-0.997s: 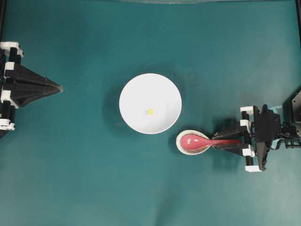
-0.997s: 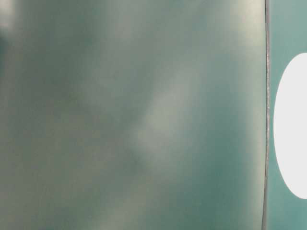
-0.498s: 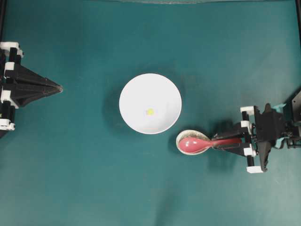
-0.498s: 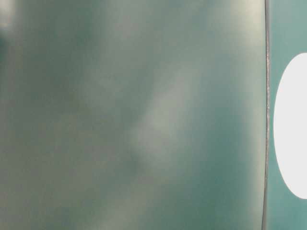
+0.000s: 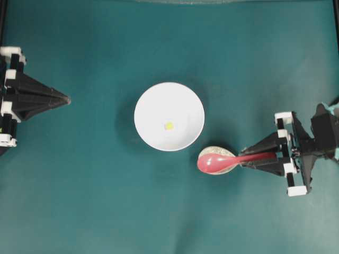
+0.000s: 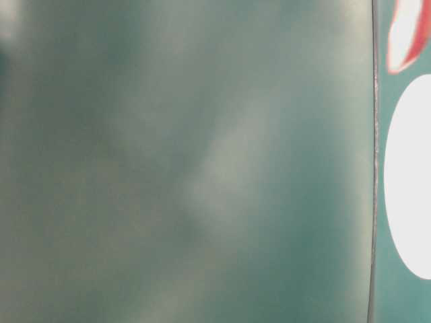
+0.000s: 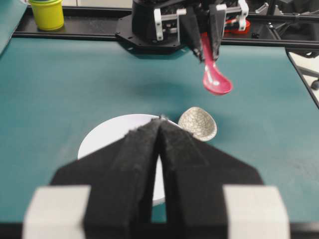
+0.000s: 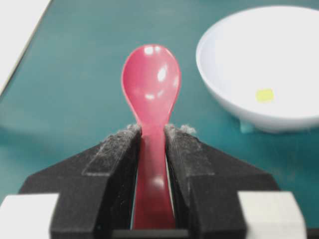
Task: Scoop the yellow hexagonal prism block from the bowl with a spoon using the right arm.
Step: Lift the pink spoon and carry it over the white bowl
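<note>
The yellow hexagonal prism block [image 5: 168, 126] lay on the inner floor of the bowl [image 5: 153, 100], a little below its middle in the overhead view, with nothing else in the bowl beside it. The bowl stood on the teal table [image 5: 106, 201], roughly central between the two arms. Just beside its lower right rim sat a small crackle-glazed spoon rest [image 7: 198, 124], close to the bowl, though whether the two touched could not be told.

The spoon [image 5: 217, 163] hung in the air above that rest (the left wrist view showed clear space between its scoop and the rest). Its scoop pointed toward the bowl and covered most of the rest from overhead. The right gripper [image 8: 152, 137] pinched the spoon's handle between its padded fingers [image 8: 117, 154], one pad on each side, scoop hollow facing up.

Nothing lay between spoon and bowl except the rest below.

The left gripper [image 5: 66, 98] sat well apart at the table's left edge, its fingers pressed together to a point aimed at the bowl. A yellow cup [image 7: 48, 12] stood beyond the table's far corner. The table-level view was blurred, showing mostly teal, with part of the white bowl and the red spoon at the right.
</note>
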### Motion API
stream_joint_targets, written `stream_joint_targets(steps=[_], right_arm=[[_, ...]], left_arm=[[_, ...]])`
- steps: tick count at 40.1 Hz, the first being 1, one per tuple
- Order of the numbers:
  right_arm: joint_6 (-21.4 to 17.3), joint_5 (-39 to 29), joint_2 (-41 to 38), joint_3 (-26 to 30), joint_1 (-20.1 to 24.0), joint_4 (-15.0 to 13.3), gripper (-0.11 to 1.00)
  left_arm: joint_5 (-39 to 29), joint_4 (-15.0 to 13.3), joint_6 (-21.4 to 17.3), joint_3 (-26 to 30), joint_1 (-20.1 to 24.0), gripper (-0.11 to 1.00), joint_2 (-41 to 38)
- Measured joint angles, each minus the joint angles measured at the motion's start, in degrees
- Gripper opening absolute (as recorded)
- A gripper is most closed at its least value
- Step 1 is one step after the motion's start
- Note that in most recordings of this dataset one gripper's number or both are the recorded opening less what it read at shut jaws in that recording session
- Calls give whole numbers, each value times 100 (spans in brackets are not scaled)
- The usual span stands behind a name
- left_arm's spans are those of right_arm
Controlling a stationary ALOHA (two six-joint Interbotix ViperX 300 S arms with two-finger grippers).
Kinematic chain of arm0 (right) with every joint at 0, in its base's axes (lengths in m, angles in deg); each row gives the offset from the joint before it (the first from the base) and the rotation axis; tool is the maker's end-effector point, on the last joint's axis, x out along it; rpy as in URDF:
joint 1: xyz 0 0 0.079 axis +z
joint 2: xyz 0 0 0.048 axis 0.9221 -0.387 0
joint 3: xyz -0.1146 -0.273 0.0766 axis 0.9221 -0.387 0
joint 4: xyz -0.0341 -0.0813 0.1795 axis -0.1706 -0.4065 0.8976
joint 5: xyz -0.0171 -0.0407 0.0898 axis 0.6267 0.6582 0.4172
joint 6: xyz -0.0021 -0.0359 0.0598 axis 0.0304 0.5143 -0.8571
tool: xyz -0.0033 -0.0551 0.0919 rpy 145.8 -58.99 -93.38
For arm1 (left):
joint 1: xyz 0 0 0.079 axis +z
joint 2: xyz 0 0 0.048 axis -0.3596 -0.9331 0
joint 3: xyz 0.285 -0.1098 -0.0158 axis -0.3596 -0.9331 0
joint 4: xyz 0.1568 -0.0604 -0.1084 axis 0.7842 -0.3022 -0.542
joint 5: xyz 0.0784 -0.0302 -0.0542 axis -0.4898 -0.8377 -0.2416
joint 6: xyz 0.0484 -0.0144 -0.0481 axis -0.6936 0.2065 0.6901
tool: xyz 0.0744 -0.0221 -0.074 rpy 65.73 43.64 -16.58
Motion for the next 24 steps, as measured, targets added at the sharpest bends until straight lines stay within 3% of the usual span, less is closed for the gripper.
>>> stream_joint_targets(steps=[10, 18, 24], right_arm=[[870, -2013, 580, 835, -554, -9, 25], [949, -3190, 580, 1459, -1301, 0, 25], [949, -3630, 510, 1740, -1749, -9, 25]], left_arm=[[0, 9, 0, 0, -9, 0, 0], [0, 9, 0, 0, -9, 0, 0], [0, 0, 0, 0, -9, 0, 0]])
